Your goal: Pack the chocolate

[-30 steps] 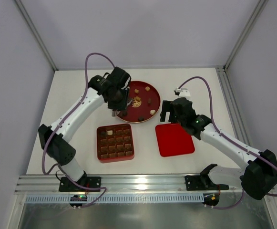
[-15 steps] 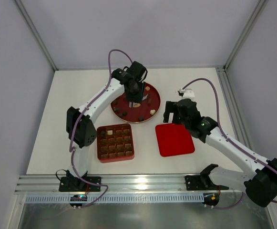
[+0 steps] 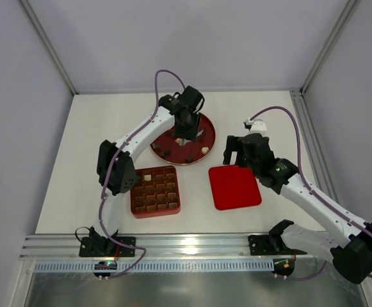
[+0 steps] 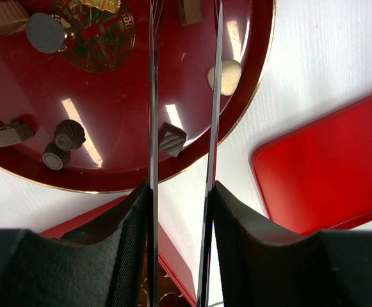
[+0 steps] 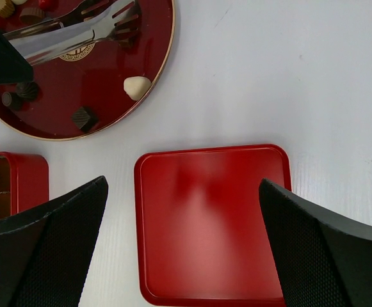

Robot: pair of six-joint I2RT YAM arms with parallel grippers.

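On the white bench (image 3: 96, 147) stand a round red plate (image 4: 118, 77), a square red tray (image 3: 132, 192) with a grid of cells, and a flat red lid (image 3: 235, 187), the tray nearest the left arm's base and the lid to its right. Most of the chocolate (image 4: 171, 139) lies scattered on the plate: a dark ridged cube near the front rim, a cream-white rounded piece (image 4: 225, 77) close to the right rim, a couple of brown swirled pieces on the left side, and a few tan and brown ones further back around the gold emblem. One pale piece (image 3: 147, 176) sits in the tray near its far-left corner; whether the other cells hold anything is hard to tell from above. The left claw (image 4: 179, 211) reaches over the plate and is pinching a pair of metal tongs (image 5: 77, 29), whose two thin blades run forward from between its dark fingers. In the left wrist view the ridged cube shows between the blades, though the tongs may well be above it and not touching. The right claw (image 5: 182, 185) hangs above the lid with its fingers spread wide and nothing between them.
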